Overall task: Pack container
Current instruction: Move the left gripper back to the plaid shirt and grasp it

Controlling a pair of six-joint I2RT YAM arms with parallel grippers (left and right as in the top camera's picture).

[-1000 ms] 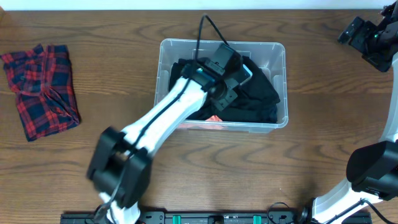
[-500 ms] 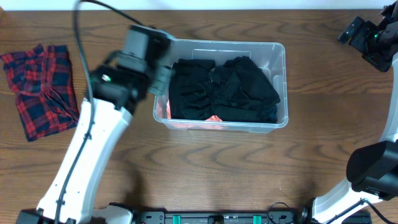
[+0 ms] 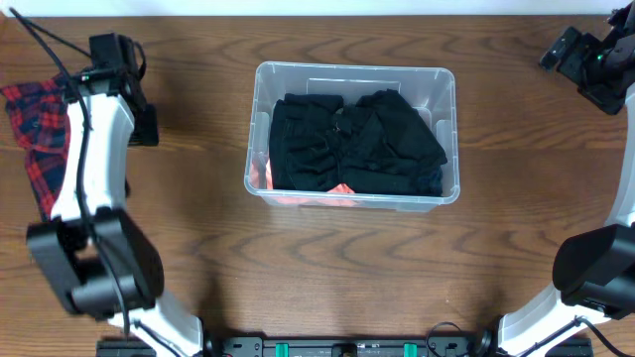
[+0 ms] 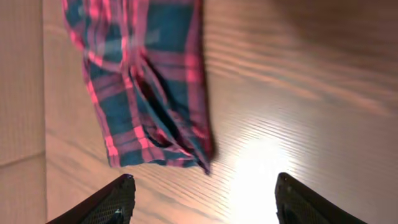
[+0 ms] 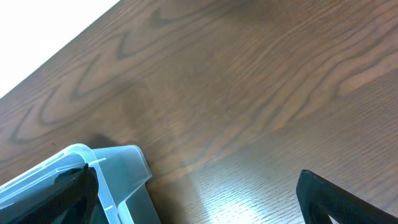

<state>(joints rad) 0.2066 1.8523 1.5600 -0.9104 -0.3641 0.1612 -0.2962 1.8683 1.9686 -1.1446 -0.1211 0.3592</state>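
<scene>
Brown wood makes up the tabletop [image 3: 327, 268]. The container [image 3: 449, 109] sits on it in the middle, toward the far edge. It is a clear plastic box with round corners. We see black clothes [image 3: 352, 149] piled inside, and they fill most of it. A bit of orange stuff [image 3: 342, 189] peeks out under them by the near wall.

A red and blue checked cloth [image 3: 35, 139] lies on the tabletop far to the left, well apart from the container. From above, our left arm [image 3: 87, 154] reaches over that side and hides part of the cloth.

Our left pincer [image 4: 205, 199] is spread wide, with nothing between its two tips. In the left wrist view the checked cloth lies ahead and to the left, and bare wood shows in the gap.

Our right pincer [image 5: 199, 199] is spread wide too and holds nothing. It is up at the far right corner of the tabletop, well apart from the container. In the right wrist view one corner of the container shows low on the left.
</scene>
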